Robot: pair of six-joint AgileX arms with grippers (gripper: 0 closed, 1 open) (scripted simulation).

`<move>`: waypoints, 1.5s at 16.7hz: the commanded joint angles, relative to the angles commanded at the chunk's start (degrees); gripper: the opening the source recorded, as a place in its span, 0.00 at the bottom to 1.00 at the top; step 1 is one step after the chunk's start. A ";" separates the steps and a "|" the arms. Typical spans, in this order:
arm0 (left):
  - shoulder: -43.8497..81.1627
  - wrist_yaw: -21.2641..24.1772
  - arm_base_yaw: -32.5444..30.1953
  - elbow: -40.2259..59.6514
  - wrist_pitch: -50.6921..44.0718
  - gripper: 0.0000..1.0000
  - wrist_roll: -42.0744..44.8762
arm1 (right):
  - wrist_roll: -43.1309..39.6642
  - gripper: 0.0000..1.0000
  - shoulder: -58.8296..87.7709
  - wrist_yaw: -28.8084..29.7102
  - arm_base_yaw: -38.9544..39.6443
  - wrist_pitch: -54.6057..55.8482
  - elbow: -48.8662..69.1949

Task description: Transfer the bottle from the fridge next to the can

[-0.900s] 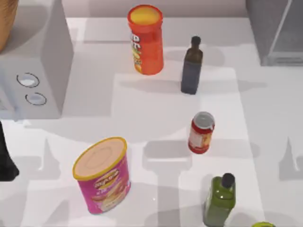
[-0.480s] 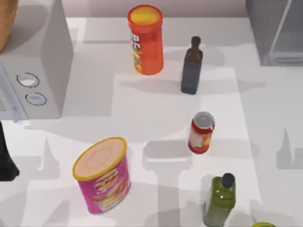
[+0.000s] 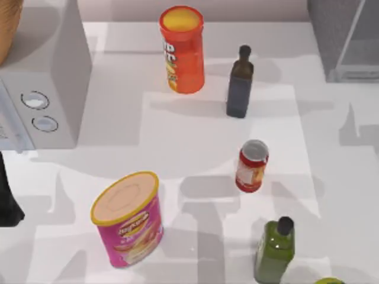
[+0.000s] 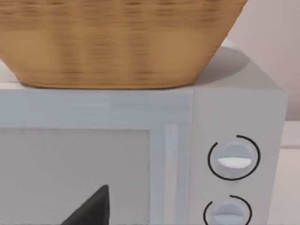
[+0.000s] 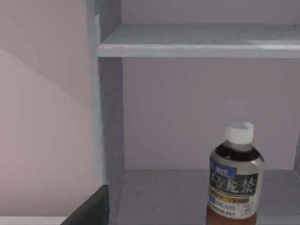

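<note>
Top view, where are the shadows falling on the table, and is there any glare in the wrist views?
In the top view, soft grey shadows stretch sideways from the chip tube, the dark bottle and the can. In the left wrist view, the basket shades the microwave's top, with no glare. In the right wrist view, the bottle stands evenly lit inside the fridge.

- White table point(image 3: 118, 154), soft grey shadows across it.
- Pale pinkish wall point(image 3: 195, 9) along top edge of frame.
- White appliance w/ two knobs point(image 3: 53, 77) upper left; woven basket point(image 4: 117, 42) on top, prob. wicker.
</note>
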 joint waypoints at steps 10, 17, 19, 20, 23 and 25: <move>0.00 0.00 0.00 0.00 0.00 1.00 0.00 | 0.17 1.00 56.66 -4.87 -5.49 28.88 23.03; 0.00 0.00 0.00 0.00 0.00 1.00 0.00 | 0.11 1.00 64.29 -5.67 -6.35 33.62 26.83; 0.00 0.00 0.00 0.00 0.00 1.00 0.00 | 0.11 1.00 64.17 -5.61 -6.04 33.48 26.56; 0.00 0.00 0.00 0.00 0.00 1.00 0.00 | 0.11 1.00 64.27 -5.57 -6.04 33.42 26.75; 0.00 0.00 0.00 0.00 0.00 1.00 0.00 | 0.09 1.00 66.36 -5.16 -5.86 31.95 30.48; 0.00 0.00 0.00 0.00 0.00 1.00 0.00 | 0.08 1.00 68.61 -4.80 -5.56 30.19 34.58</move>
